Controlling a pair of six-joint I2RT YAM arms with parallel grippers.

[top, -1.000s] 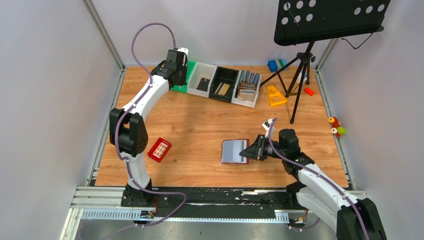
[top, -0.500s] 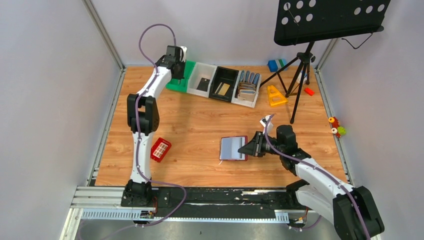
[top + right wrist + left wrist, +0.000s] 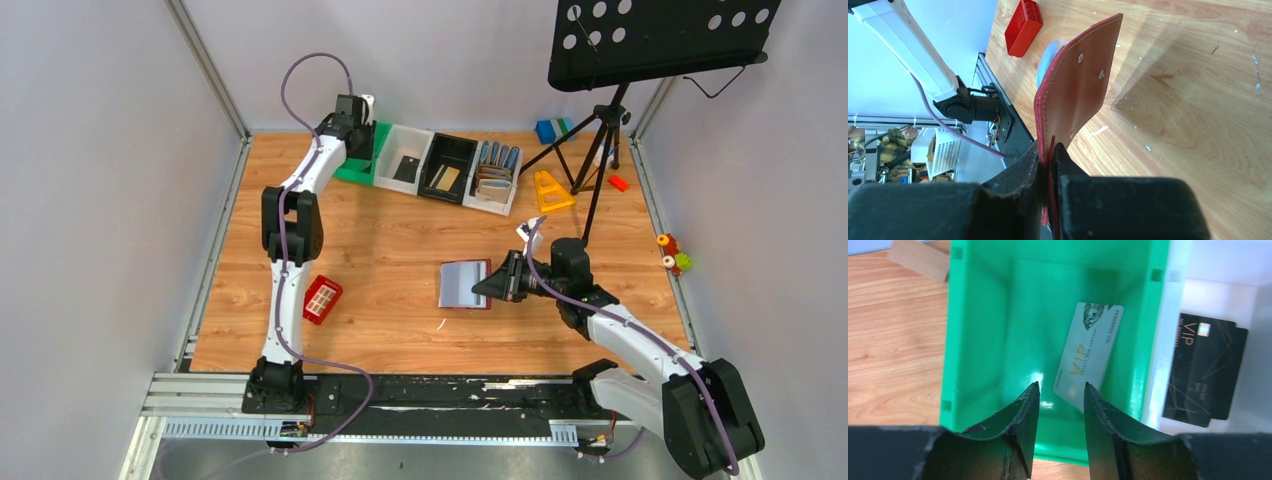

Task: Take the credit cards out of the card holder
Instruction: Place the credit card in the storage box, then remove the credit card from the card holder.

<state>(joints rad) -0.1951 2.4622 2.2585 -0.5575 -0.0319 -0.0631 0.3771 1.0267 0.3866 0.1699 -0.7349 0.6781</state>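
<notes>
Hanging parted above one grey card (image 3: 1089, 356) is the left end effector (image 3: 1061, 386); right (image 3: 1047, 148) clamps one card holder (image 3: 1075, 85).

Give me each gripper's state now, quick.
Left gripper: open, empty, over the green bin holding a silver card.
Right gripper: shut on the maroon wallet.

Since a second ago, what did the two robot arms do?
The left end effector reached farther over the green bin and opened; the silvery card lies inside. The right end effector, still clamped, carried the card holder slightly farther out. The black card and red piece stayed put.
</notes>
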